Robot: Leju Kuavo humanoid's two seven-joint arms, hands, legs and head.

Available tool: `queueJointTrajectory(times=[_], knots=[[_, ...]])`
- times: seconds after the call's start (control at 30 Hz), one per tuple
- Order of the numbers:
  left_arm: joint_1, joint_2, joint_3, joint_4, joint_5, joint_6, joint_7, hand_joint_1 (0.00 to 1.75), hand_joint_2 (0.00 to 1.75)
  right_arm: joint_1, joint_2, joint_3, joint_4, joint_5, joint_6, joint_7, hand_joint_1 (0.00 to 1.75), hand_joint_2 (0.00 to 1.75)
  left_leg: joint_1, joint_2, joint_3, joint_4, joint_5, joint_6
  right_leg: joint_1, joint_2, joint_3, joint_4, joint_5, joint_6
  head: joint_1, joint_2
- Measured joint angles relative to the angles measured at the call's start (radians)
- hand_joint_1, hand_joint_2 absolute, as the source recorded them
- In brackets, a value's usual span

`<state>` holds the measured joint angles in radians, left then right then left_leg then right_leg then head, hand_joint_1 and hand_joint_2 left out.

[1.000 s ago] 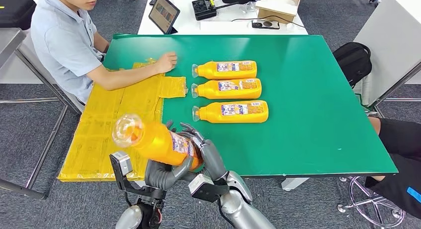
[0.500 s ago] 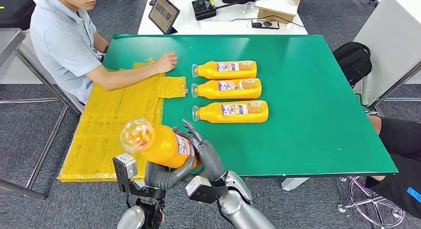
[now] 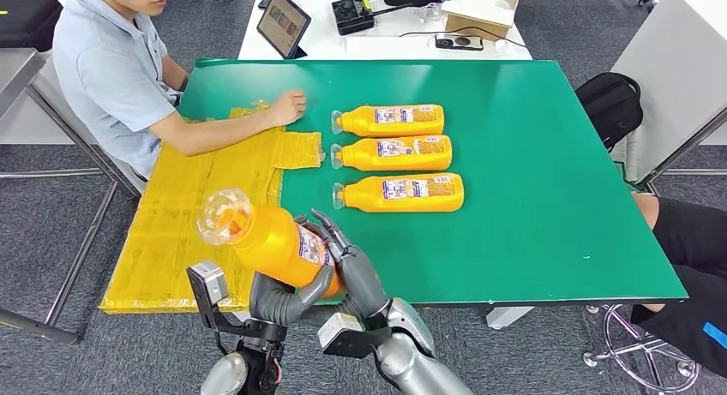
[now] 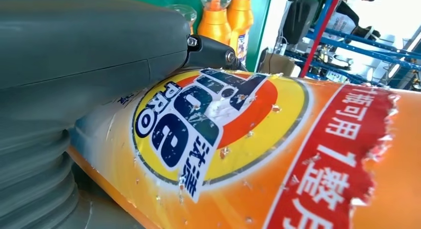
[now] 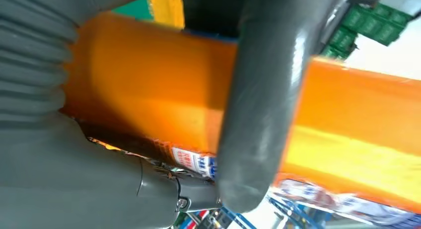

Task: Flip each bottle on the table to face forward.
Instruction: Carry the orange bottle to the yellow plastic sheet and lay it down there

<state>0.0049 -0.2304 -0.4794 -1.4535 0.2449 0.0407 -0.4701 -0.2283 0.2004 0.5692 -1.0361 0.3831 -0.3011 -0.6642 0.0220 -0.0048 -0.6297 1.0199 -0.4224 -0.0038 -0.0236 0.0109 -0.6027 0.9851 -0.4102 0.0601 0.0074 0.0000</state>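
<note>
The left hand (image 3: 287,299), with the right hand (image 3: 360,271) open beside it, wraps fingers around the orange bottle (image 3: 270,241), tilted toward ten o'clock; regripping could drop it.

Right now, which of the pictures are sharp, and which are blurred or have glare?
Head view: sharp, evenly lit, the three bottles on the table read clearly. Left wrist view: the held bottle label is crisp, the background is overexposed. Right wrist view: soft and blurred; the right robot hand sits too close for focus.
</note>
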Motion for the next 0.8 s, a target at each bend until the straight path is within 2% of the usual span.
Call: queueJointTrajectory(times=[0.27, 0.4, 0.57, 0.7, 0.8], knots=[[-0.01, 0.0, 0.003, -0.004, 0.004, 0.003, 0.002, 1.75, 1.75, 0.017, -0.015, 0.021, -0.038, -0.021, -0.024, 0.0, 0.0, 0.0, 0.0, 0.0, 0.0, 0.0, 0.0, 0.0, 0.0, 0.0, 0.0, 0.0, 0.0, 0.0, 0.0, 0.0], [-0.015, 0.0, 0.015, -0.002, -0.021, 0.052, 0.015, 1.75, 1.75, 0.031, -0.034, 0.059, -0.111, -0.075, -0.089, -0.001, 0.0, 0.0, 0.0, 0.0, 0.0, 0.0, 0.0, 0.0, 0.0, 0.0, 0.0, 0.0, 0.0, 0.0, 0.0, 0.0], [-0.034, 0.006, 0.071, 0.021, -0.068, 0.107, 0.012, 1.75, 1.75, 0.037, -0.057, 0.092, -0.216, -0.12, -0.177, -0.001, 0.0, 0.0, 0.0, 0.0, 0.0, 0.0, 0.0, 0.0, 0.0, 0.0, 0.0, 0.0, 0.0, 0.0, 0.0, 0.0], [-0.052, 0.017, 0.112, 0.039, -0.175, 0.179, 0.01, 1.75, 1.75, 0.04, -0.073, 0.098, -0.278, -0.144, -0.225, -0.001, 0.0, 0.0, 0.0, 0.0, 0.0, 0.0, 0.0, 0.0, 0.0, 0.0, 0.0, 0.0, 0.0, 0.0, 0.0, 0.0], [-0.078, 0.03, 0.138, 0.073, -0.366, 0.301, 0.03, 1.75, 1.75, 0.042, -0.083, 0.099, -0.319, -0.149, -0.256, -0.001, 0.0, 0.0, 0.0, 0.0, 0.0, 0.0, 0.0, 0.0, 0.0, 0.0, 0.0, 0.0, 0.0, 0.0, 0.0, 0.0]])
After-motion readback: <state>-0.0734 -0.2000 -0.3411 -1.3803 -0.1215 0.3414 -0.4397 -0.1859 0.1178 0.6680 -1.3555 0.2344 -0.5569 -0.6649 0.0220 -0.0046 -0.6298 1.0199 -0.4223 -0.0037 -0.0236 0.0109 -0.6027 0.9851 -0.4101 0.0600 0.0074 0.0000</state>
